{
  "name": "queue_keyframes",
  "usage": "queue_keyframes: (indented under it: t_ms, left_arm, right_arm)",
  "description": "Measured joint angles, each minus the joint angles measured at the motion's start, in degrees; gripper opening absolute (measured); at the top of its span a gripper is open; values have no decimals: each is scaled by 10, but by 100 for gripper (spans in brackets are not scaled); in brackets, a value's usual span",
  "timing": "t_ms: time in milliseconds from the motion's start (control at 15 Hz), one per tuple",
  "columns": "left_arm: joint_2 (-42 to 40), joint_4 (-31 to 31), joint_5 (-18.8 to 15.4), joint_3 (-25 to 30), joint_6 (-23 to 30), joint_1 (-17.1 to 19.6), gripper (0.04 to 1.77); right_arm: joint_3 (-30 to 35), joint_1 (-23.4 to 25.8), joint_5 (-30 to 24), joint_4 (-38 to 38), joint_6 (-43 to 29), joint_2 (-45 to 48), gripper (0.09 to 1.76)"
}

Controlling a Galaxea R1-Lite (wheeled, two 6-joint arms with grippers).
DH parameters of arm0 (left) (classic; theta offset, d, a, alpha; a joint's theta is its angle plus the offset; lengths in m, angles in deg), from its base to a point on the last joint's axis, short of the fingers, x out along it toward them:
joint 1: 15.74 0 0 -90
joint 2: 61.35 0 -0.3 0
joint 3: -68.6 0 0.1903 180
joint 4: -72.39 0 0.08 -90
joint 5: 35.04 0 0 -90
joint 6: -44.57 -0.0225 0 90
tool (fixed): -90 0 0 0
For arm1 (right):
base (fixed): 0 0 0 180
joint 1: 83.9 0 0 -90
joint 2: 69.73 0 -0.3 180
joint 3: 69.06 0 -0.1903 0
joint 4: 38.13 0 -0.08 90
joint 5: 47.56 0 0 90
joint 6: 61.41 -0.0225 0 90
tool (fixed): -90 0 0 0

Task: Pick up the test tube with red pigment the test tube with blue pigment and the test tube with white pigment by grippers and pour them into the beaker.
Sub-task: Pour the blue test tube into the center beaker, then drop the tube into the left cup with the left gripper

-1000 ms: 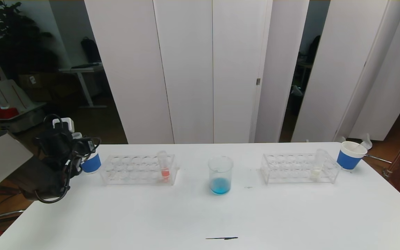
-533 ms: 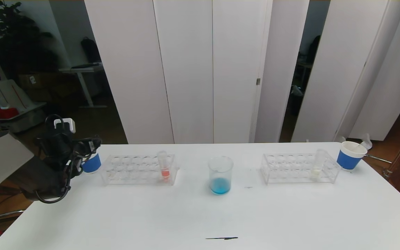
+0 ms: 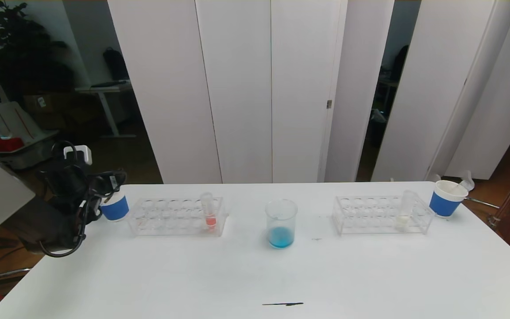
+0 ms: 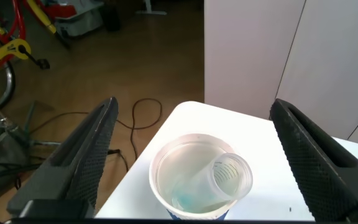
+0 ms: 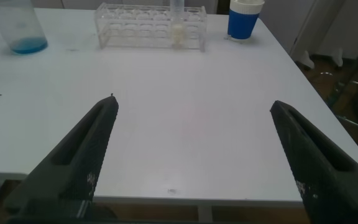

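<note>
left wrist view alone shows emptied tube [image 4: 230, 179] inside cup [image 4: 166, 163]

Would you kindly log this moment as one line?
left gripper: open above paper cup | blue test tube: in cup | beaker: blue liquid

Beaker [image 3: 281, 223] between racks [image 3: 177, 216] (cups [image 3: 115, 206] at table ends).
</note>
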Motion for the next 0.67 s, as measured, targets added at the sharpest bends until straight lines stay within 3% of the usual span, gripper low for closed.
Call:
queue_keyframes:
  t_ms: [333, 667]
  left_arm:
    - [-86, -59, -20, 30, 0, -9, 175]
    - [-231, -179, -65, 66, 6, -32, 175]
  right_arm:
    - [0, 0, 0, 0, 0, 0, 175]
    - [0, 0, 0, 0, 0, 0, 175]
